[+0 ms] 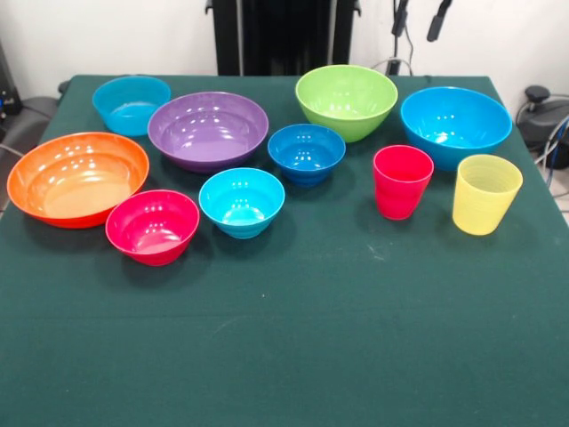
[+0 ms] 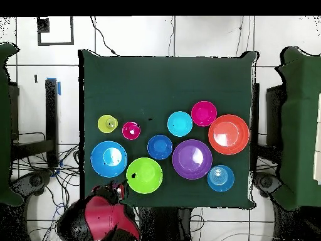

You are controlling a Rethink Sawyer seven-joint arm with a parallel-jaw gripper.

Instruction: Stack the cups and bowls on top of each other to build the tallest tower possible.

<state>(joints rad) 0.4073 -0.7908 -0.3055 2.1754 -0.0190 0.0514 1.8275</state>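
Green table (image 1: 293,356): bowls (image 1: 208,130) unstacked, hand in view.

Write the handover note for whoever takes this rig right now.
End effector: open, held above the table edge near the lime green bowl.
Things: eight bowls sit apart on the table, all upright: orange, purple, lime green, large blue, cyan at the back, dark blue, cyan in front, pink-red. Red cup and yellow cup stand side by side.
Done: nothing stacked.
Left: the whole tower.
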